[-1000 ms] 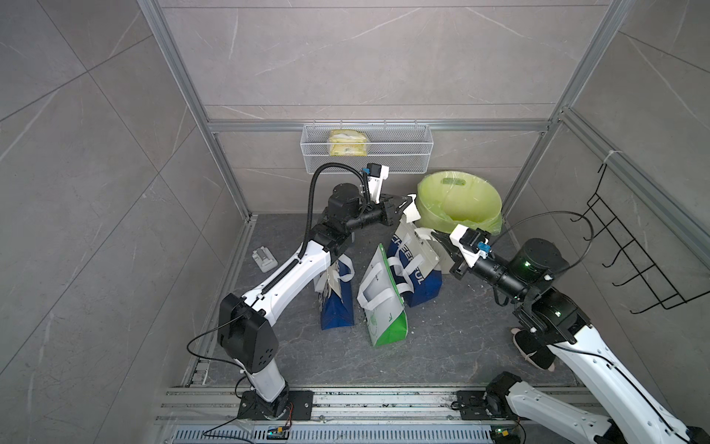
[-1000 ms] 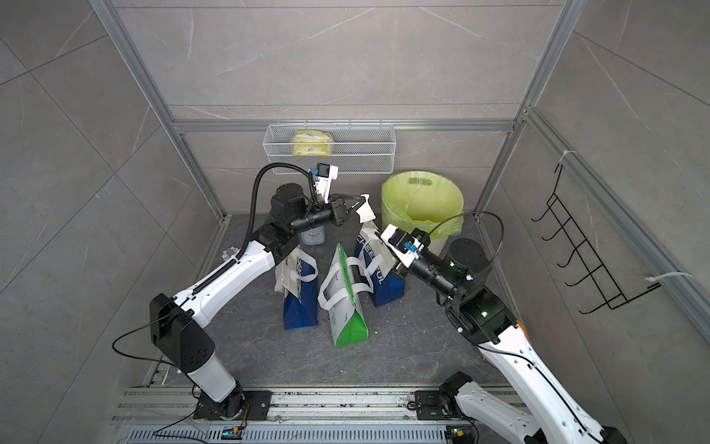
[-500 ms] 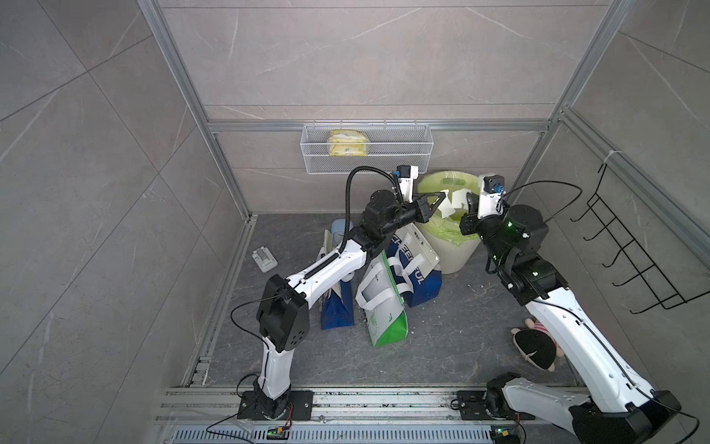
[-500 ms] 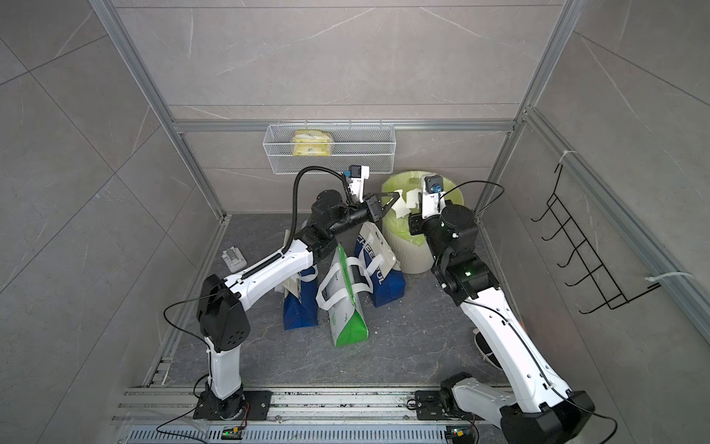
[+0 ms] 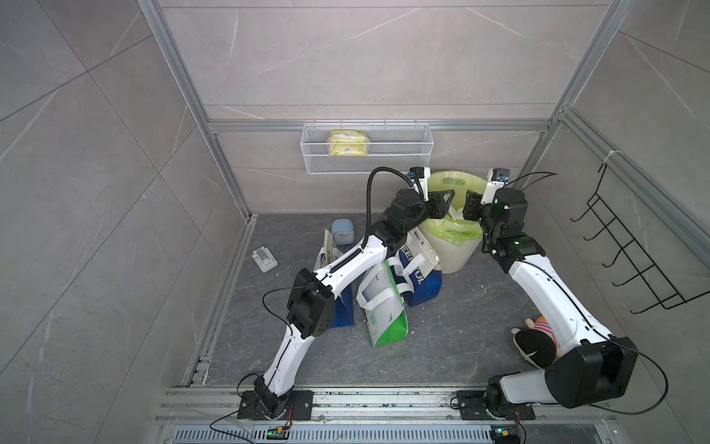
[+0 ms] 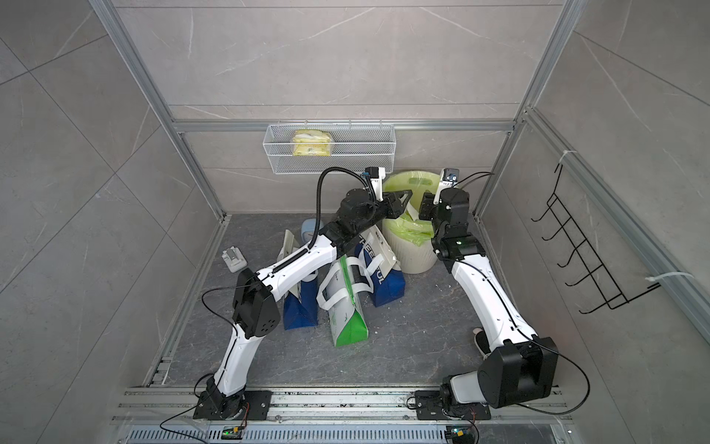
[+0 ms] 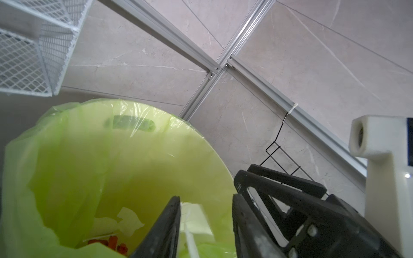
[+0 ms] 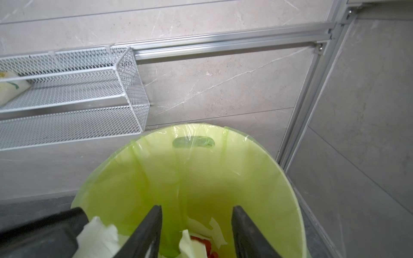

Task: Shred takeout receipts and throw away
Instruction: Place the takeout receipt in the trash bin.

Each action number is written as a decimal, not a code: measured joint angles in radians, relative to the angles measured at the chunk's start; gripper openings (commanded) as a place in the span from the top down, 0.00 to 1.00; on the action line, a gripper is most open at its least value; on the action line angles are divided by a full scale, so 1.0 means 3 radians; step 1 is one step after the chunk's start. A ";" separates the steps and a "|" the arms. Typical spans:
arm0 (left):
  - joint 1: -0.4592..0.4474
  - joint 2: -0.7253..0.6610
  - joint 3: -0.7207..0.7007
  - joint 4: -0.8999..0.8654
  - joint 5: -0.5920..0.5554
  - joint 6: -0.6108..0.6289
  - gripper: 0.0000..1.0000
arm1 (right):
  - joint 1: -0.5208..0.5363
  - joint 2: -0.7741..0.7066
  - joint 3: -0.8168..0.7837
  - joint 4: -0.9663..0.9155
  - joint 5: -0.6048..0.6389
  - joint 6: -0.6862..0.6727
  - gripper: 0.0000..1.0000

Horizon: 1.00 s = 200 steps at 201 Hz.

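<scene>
Both grippers hang over the white bin (image 5: 453, 253) with its green liner (image 7: 93, 156). My left gripper (image 7: 206, 197) is open. A blurred white receipt piece (image 7: 196, 219) sits just inside one finger, with a wide gap to the other. My right gripper (image 8: 197, 207) is open too, and a torn white piece (image 8: 190, 245) lies below its gap inside the bin. More torn receipt pieces (image 7: 129, 220) rest on the liner beside some red scraps. In both top views the left gripper (image 5: 447, 198) (image 6: 403, 198) and right gripper (image 5: 466, 205) (image 6: 420, 205) face each other across the bin mouth.
Two blue-and-white bags (image 5: 418, 276) (image 5: 344, 307) and a green-and-white bag (image 5: 384, 319) stand on the floor under the left arm. A blue clock (image 5: 343, 231) and a small white block (image 5: 265, 258) lie further left. A wire basket (image 5: 367, 148) hangs on the back wall. A doll (image 5: 536, 342) lies by the right arm, and a hook rack (image 5: 630, 250) is on the right wall.
Both arms swung from above the bags to over the bin. Both grippers went from shut to open, and the receipt pieces came loose over the bin.
</scene>
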 measured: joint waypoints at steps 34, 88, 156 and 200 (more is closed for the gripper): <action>-0.0018 0.0000 0.0056 -0.0099 -0.0125 0.0150 0.25 | -0.0003 -0.0043 0.0003 -0.0039 -0.0038 0.0029 0.37; -0.0041 -0.0371 -0.0342 -0.0268 -0.0264 0.0518 0.24 | -0.0003 -0.0559 -0.0249 -0.0154 -0.0235 0.0018 0.34; -0.0069 -0.2656 -0.2271 -0.0253 -0.0973 0.1582 0.00 | -0.0003 -0.1537 -0.1049 -0.0228 -0.0380 0.0039 0.16; 0.0027 -0.3979 -0.3480 -0.0144 -0.2068 0.2083 0.00 | -0.0003 -0.1770 -0.1888 -0.0001 -0.0277 0.0205 0.00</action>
